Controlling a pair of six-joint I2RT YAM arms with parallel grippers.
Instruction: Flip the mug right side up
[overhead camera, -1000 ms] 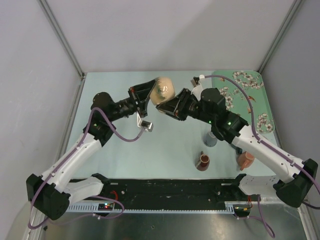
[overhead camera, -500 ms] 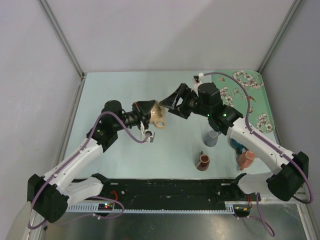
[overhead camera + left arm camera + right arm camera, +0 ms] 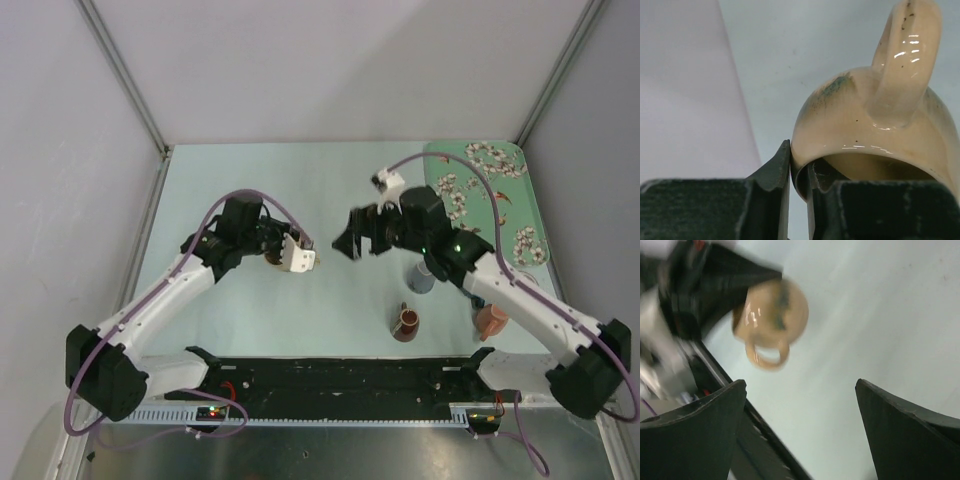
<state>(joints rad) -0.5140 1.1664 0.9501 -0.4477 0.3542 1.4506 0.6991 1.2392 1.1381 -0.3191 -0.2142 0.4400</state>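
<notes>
Rim of the cream glazed ceramic mug (image 3: pixel 865 115) is being pinched by the left gripper (image 3: pixel 799 167), one finger inside, above the pale green table (image 3: pixel 230 180) left of centre, mouth facing that wrist. The right gripper (image 3: pixel 800 410), spread wide and empty, is being held apart on its right.

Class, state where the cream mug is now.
Top view: the mug is left of the table's centre, rim pinched in the left gripper's jaws, the open right gripper beside it.

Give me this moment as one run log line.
left pincer: shut on mug rim | right pincer: open, empty, apart from mug
</notes>
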